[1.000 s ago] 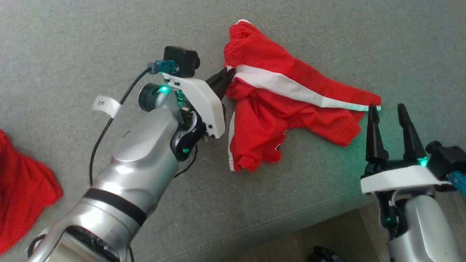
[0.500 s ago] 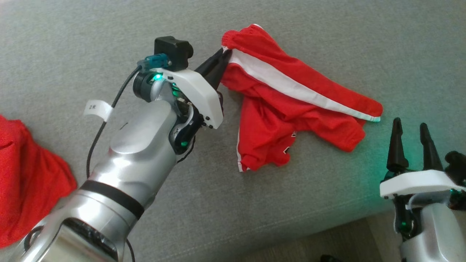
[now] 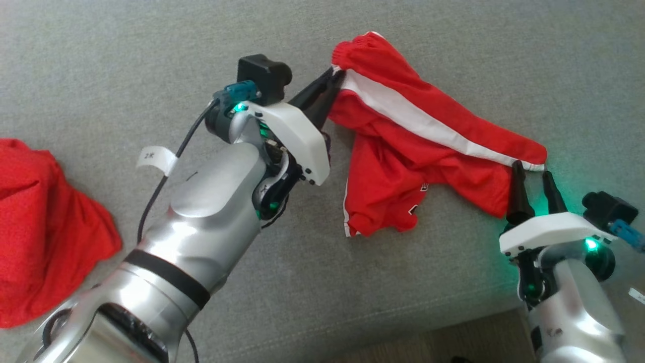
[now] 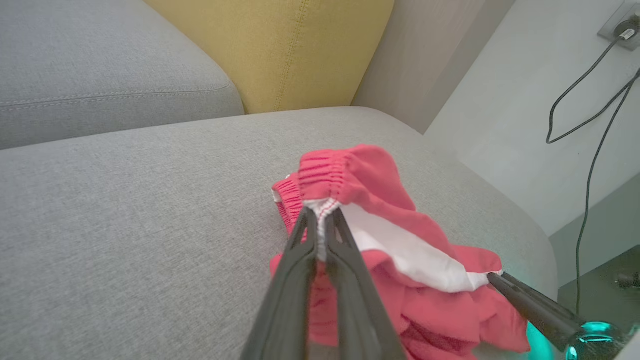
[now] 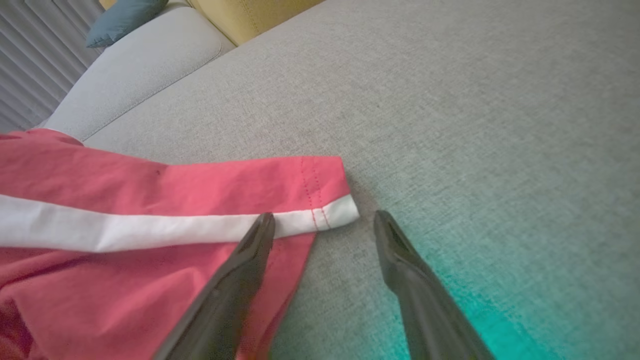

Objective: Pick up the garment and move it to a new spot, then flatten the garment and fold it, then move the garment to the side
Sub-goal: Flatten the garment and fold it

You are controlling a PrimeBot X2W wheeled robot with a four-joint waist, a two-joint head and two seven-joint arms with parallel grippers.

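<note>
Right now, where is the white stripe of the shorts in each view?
Head: stripe of the shorts runs from top centre down to the right.
Left wrist: lower centre, beside the left claw.
Right wrist: across the left half.
Shared landmark: its hem end by the right claw.

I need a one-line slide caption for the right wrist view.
Open right hand at the white-striped hem corner of the red garment on a grey sofa.
</note>
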